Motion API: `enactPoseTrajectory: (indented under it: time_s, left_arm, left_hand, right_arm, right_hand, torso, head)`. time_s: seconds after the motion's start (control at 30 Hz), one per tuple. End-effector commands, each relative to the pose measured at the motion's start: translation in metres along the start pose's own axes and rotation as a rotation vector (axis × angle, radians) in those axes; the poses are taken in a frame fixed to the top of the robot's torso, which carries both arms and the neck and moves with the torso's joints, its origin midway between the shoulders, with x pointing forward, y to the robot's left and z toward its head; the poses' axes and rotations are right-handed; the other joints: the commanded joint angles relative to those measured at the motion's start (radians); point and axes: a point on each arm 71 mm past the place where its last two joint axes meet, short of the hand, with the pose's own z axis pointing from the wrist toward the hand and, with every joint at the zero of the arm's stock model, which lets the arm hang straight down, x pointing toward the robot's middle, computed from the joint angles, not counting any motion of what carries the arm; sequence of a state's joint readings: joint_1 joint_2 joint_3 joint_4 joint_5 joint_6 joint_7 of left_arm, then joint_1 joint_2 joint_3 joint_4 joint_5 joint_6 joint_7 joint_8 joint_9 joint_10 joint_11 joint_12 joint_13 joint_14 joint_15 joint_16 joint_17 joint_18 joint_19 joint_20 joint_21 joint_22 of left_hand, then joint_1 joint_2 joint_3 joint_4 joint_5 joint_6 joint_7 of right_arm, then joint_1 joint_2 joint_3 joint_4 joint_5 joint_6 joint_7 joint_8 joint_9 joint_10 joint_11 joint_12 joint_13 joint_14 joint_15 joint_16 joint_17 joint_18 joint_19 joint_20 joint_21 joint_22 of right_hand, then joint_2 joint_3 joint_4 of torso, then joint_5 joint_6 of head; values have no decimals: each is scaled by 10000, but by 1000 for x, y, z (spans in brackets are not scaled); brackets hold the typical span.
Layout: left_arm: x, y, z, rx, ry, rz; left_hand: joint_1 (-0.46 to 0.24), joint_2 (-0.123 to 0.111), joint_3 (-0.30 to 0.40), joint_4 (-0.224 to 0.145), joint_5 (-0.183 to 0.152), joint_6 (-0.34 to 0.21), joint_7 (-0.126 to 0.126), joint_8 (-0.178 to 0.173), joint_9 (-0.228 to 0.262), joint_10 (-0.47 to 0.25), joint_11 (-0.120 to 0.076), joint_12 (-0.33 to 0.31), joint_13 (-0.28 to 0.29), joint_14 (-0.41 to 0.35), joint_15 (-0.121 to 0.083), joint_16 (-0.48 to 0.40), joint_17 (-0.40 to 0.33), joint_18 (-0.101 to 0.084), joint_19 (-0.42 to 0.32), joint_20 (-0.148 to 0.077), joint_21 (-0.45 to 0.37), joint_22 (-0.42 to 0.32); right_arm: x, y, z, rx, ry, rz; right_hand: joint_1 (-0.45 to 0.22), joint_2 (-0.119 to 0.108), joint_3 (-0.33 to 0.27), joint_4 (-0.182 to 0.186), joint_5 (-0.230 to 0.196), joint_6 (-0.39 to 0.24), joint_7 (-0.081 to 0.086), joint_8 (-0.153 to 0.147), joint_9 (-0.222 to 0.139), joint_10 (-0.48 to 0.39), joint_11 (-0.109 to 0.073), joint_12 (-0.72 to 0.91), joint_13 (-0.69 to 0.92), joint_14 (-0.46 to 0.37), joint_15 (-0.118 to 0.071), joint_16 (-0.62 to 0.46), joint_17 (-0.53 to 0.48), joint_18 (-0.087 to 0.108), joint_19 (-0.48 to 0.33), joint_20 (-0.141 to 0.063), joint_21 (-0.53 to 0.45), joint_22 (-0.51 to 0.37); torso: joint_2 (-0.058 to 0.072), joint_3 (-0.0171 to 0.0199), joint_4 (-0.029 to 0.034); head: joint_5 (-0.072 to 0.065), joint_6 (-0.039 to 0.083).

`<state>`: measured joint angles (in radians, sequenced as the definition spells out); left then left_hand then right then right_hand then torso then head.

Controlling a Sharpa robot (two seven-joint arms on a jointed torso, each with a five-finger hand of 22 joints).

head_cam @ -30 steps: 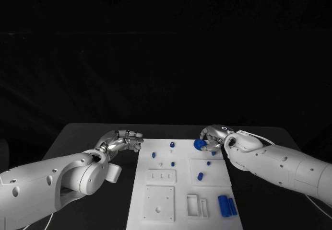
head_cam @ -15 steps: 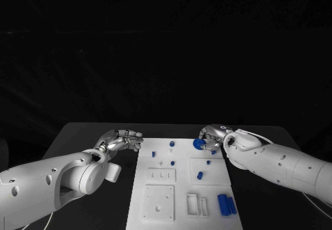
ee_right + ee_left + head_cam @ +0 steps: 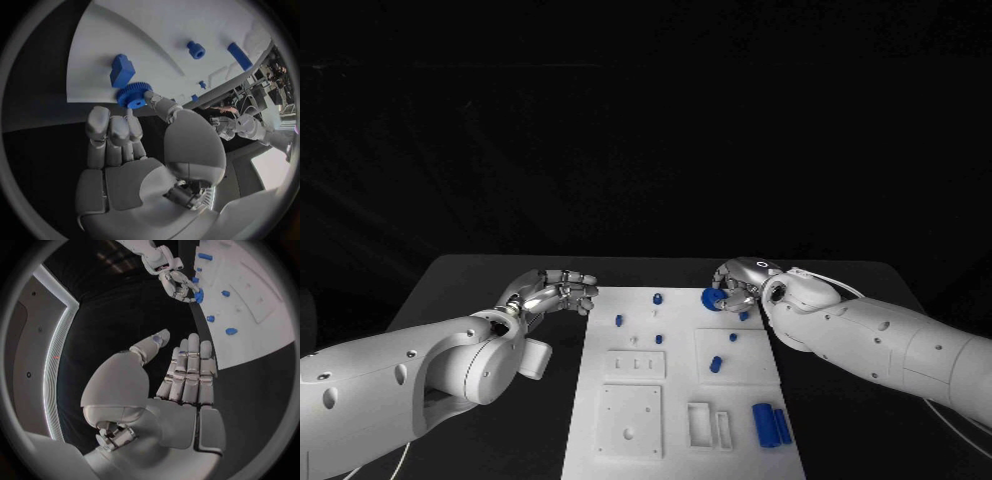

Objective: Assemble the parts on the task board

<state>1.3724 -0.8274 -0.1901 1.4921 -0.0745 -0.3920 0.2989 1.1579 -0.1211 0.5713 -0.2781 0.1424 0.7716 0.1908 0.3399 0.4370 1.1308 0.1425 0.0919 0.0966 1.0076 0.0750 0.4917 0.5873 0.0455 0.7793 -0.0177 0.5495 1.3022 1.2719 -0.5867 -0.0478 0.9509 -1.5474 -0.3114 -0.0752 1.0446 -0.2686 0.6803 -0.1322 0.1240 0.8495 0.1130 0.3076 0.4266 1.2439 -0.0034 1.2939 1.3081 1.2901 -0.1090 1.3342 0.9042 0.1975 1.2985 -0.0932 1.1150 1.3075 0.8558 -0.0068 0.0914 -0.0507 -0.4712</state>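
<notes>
The task board (image 3: 678, 385) lies along the middle of the bench (image 3: 473, 280), with bare bench flanking both long edges. At its far right corner the right hand (image 3: 740, 283) pinches a blue gear (image 3: 132, 95) between thumb and fingertips, just beside a blue block (image 3: 122, 70). The left hand (image 3: 554, 291) hovers off the board's far left edge, fingers loosely together, grasping nothing.

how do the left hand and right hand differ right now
The right hand pinches a blue gear at the task board's far right corner; the left hand holds nothing. The right hand reaches over the board's edge, while the left hand hangs over the black table beside it. Both are silver, on white arms.
</notes>
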Motion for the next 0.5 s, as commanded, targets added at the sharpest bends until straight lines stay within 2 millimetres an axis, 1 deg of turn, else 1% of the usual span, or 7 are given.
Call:
enactPoseTrajectory:
  time_s: [0.03, 0.17, 0.23, 0.3, 0.33, 0.37, 0.5]
  left_arm:
    - [2, -1, 0, 46, 175, -65]
    - [2, -1, 0, 44, 168, -63]
    - [2, -1, 0, 44, 170, -64]
    - [2, -1, 0, 48, 164, -63]
    - [2, -1, 0, 48, 160, -61]
    - [2, -1, 0, 51, 155, -61]
    - [2, -1, 0, 48, 148, -51]
  left_hand:
    - [-54, -71, 45, -3, -35, -49, 45, -34, -15, -8, 59, -65, -12, -40, 47, -48, 11, 208, -63, -25, 54, -16]
    - [-52, -68, 47, -3, -34, -51, 46, -35, -15, -8, 60, -67, -12, -40, 47, -49, 12, 209, -63, -25, 54, -16]
    - [-50, -64, 49, -3, -33, -51, 46, -35, -15, -8, 60, -68, -13, -40, 47, -50, 13, 209, -63, -25, 54, -16]
    - [-47, -63, 51, -5, -32, -52, 46, -35, -15, -8, 60, -69, -13, -40, 47, -51, 13, 210, -64, -25, 54, -16]
    - [-45, -61, 52, -5, -31, -52, 46, -35, -15, -7, 60, -70, -13, -40, 47, -51, 14, 210, -64, -25, 55, -16]
    - [-44, -60, 54, -5, -30, -52, 46, -35, -14, -7, 59, -70, -13, -40, 47, -52, 14, 210, -64, -25, 55, -16]
    - [-36, -54, 60, -8, -27, -51, 45, -35, -14, -5, 59, -72, -12, -39, 47, -54, 16, 212, -65, -25, 55, -17]
  right_arm:
    - [15, -1, -3, 107, 682, -316]
    - [18, 0, -3, 87, 777, -396]
    - [18, 0, -4, 57, 759, -539]
    - [19, 0, -4, 27, 730, -644]
    - [18, 0, -4, 17, 691, -699]
    - [18, 0, -4, -5, 649, -765]
    - [17, 1, -4, -51, 534, -891]
  right_hand:
    - [-56, 61, -31, -4, -4, 136, 63, 109, 16, 150, 103, 59, 268, -17, 72, -36, 31, 643, -136, -98, 34, 188]
    - [119, 181, 237, 50, -198, 446, 84, 243, 58, 187, 125, 65, 286, -6, 96, -63, 73, 643, -158, -103, 42, 176]
    - [188, 271, 352, 56, -209, 564, 92, 288, 71, 200, 134, 67, 292, 0, 102, -71, 90, 643, -164, -99, 51, 176]
    - [357, 458, 502, -57, -337, 796, 99, 385, 105, 219, 136, 75, 305, 3, 113, -84, 115, 643, -181, -98, 75, 184]
    - [412, 519, 574, -93, -440, 881, 79, 417, 117, 228, 128, 76, 309, 6, 102, -90, 124, 643, -191, -90, 82, 186]
    - [476, 634, 647, -159, -584, 1027, 45, 481, 144, 242, 98, 80, 315, 9, 80, -98, 137, 643, -204, -79, 95, 190]
    - [599, 900, 839, -420, -660, 1277, -35, 561, 188, 305, 23, 108, 352, 9, 8, -132, 168, 643, -247, -39, 132, 195]
  torso:
    - [1, -6, 3]
    - [-7, -7, -13]
    - [-8, -6, -11]
    - [-12, -7, -11]
    - [-14, -6, -11]
    - [-18, -6, -15]
    - [-12, -3, -9]
  head:
    - [9, -17]
    - [16, -46]
    - [16, -50]
    - [15, -56]
    - [14, -57]
    - [13, -52]
    - [15, -43]
